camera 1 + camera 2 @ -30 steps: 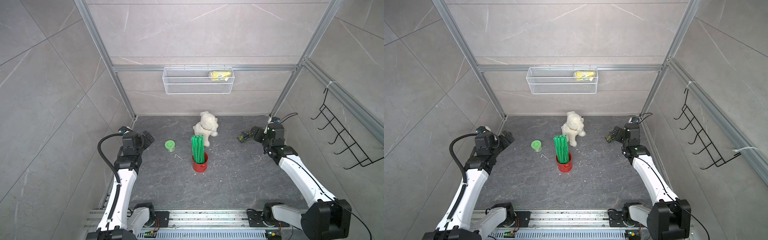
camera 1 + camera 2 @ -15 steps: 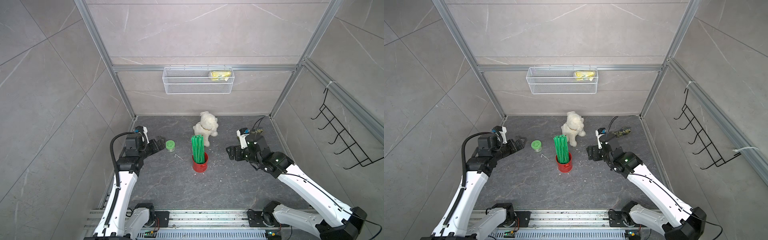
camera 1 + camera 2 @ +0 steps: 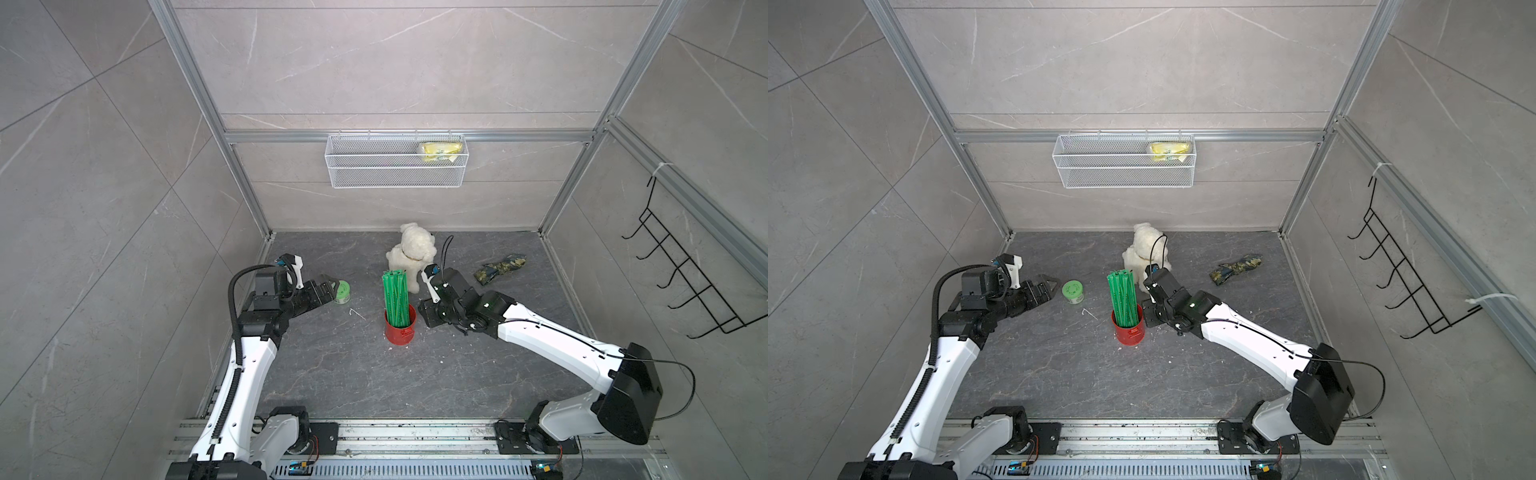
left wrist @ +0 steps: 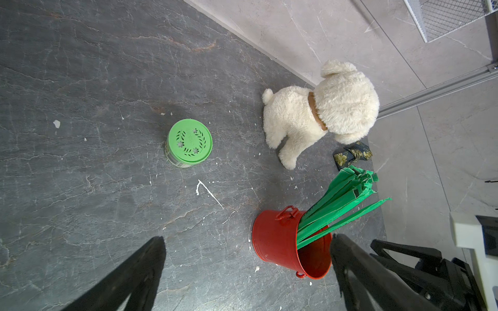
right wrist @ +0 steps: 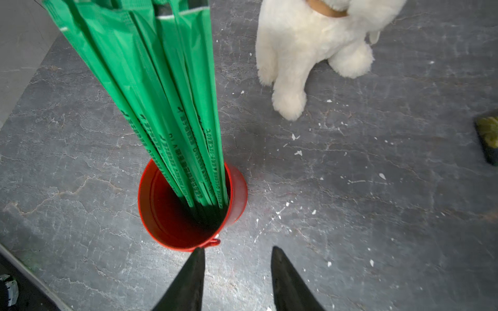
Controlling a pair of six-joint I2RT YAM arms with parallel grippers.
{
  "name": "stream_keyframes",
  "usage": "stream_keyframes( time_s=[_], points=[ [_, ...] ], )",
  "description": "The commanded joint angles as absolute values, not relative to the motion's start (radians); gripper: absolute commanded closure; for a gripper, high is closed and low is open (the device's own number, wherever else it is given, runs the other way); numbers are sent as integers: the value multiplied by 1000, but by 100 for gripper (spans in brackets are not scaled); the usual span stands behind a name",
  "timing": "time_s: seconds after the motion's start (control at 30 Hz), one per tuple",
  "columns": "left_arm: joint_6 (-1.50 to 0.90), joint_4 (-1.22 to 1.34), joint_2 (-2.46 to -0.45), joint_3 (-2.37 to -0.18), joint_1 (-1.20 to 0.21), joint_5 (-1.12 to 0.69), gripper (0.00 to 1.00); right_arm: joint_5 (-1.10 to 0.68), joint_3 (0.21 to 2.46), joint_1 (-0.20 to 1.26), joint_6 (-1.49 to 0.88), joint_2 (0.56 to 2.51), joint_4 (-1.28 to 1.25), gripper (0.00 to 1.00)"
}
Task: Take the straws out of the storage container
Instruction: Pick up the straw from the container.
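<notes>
**Straws all in the container, both jaws empty**

Starting on the left: the left jaws hang wide apart and empty, near the green-lidded jar (image 3: 343, 291) and well apart from the container. Centre stage, the storage container (image 3: 400, 332) stands upright on the surface (image 3: 332, 374). The straws (image 3: 397, 301) rise out of it in one tight bundle, leaning to one side of its rim, and none lies loose outside. Just behind sits the plush dog (image 3: 411, 257). On the right, the right jaws sit low just beside the container's wall, narrowly apart with nothing between them. Whether a tip touches the rim, I can't tell.

Now the handling. These straws look feather-light, thin and bendy, in slick wrappers. A hard pinch would likely crease them, and a loose one could let some slip. The best hold, I'd say, is around the whole bundle above the rim, about mid-height. The container looks light too, so it wants steadying or it may lift along.
</notes>
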State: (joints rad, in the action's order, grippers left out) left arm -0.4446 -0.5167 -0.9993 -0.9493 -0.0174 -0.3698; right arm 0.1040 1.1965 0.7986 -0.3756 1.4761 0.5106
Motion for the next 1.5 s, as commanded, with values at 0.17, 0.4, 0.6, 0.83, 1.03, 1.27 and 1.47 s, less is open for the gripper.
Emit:
stream_keyframes(
  time_s=[0.17, 0.4, 0.6, 0.83, 1.03, 1.27, 1.47],
  points=[
    [-408, -540, -1004, -957, -18, -395, 0, 115, 1273, 802, -393, 1568, 426, 69],
    [-406, -544, -1000, -957, -18, -382, 0, 107, 1298, 802, -393, 1613, 404, 71],
    [-405, -548, -1002, -959, -18, -380, 0, 103, 1323, 802, -388, 1647, 400, 70],
    [-405, -550, -1003, -961, -18, -377, 0, 100, 1354, 801, -387, 1689, 396, 70],
    [-403, -550, -1004, -963, -18, -377, 1, 92, 1370, 795, -383, 1710, 394, 70],
    [-402, -554, -1006, -964, -18, -374, 0, 88, 1378, 789, -376, 1726, 392, 73],
    [-402, -554, -1009, -966, -18, -374, 0, 93, 1377, 787, -373, 1731, 396, 77]
  ],
)
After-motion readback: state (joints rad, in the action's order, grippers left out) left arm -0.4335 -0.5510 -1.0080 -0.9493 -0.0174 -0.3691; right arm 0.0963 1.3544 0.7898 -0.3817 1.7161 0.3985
